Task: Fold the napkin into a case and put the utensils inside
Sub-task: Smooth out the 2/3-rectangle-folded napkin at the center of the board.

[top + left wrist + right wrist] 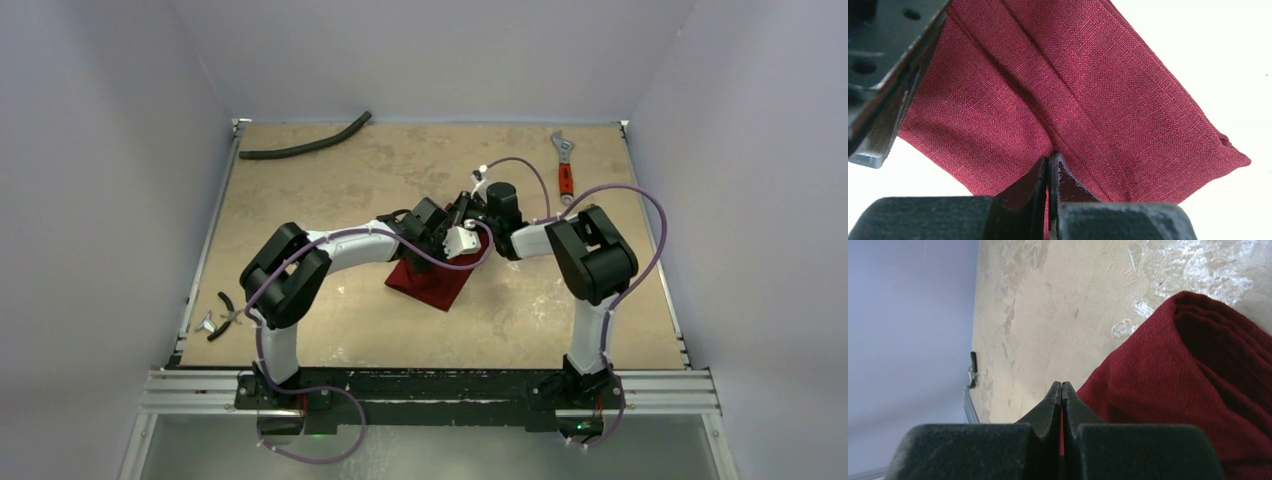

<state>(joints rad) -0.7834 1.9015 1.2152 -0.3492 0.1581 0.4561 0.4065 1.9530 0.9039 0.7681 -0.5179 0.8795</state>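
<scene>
napkin (432, 282): 1 | hose (305, 147): 1 | wrench (564, 170): 1 | pliers (226, 314): 1 | arms (300, 270): 2

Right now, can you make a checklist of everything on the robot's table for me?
Surface: tan table, with scuffed pale patches.
Job's things: napkin folded, mid-table; utensils, nothing seen.
Clutter: black hose far left; red-handled wrench far right; pliers at the near left edge.
Grippers: left gripper shut on the napkin, right gripper shut beside it.
Cables: purple cables loop along both arms.
Surroundings: plain pale walls.
</scene>
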